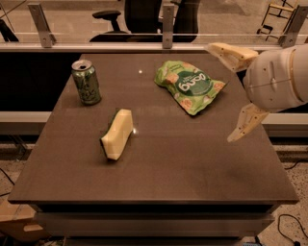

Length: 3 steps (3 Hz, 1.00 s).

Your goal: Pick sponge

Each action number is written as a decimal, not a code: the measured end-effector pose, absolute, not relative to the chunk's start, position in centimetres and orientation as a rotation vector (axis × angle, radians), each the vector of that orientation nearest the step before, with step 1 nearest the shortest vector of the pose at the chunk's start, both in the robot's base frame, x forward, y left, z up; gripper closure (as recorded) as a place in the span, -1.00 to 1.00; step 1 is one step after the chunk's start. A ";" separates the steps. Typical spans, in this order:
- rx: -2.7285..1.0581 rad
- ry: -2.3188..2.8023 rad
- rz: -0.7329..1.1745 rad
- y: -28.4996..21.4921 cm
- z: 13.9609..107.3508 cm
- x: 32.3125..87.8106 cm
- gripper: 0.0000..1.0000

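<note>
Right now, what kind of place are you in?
Probably an office or lab workspace: an office chair behind a railed glass partition, and a dark table holding a soda can, snack bag and sponge. The gripper hangs open over the table's right edge.

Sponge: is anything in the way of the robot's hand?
Nothing visible blocks it. The open hand hovers at the right of the table; only its bare top lies toward the sponge. The snack bag sits just behind that path.
</note>
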<state>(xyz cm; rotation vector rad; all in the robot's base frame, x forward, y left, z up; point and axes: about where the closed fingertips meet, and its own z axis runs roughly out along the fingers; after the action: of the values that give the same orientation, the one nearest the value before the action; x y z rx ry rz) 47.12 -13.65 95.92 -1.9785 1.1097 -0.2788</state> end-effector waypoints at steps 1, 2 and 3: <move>-2.016 0.982 -0.328 -11.7 96.3 47.6 -1.00; -2.078 0.900 -0.357 -9.5 96.2 48.2 -1.00; -2.154 0.840 -0.382 -7.3 95.7 48.7 -1.00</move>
<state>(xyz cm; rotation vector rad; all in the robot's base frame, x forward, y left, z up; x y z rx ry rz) 48.67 -7.30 95.68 -2.1539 0.8403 -0.3817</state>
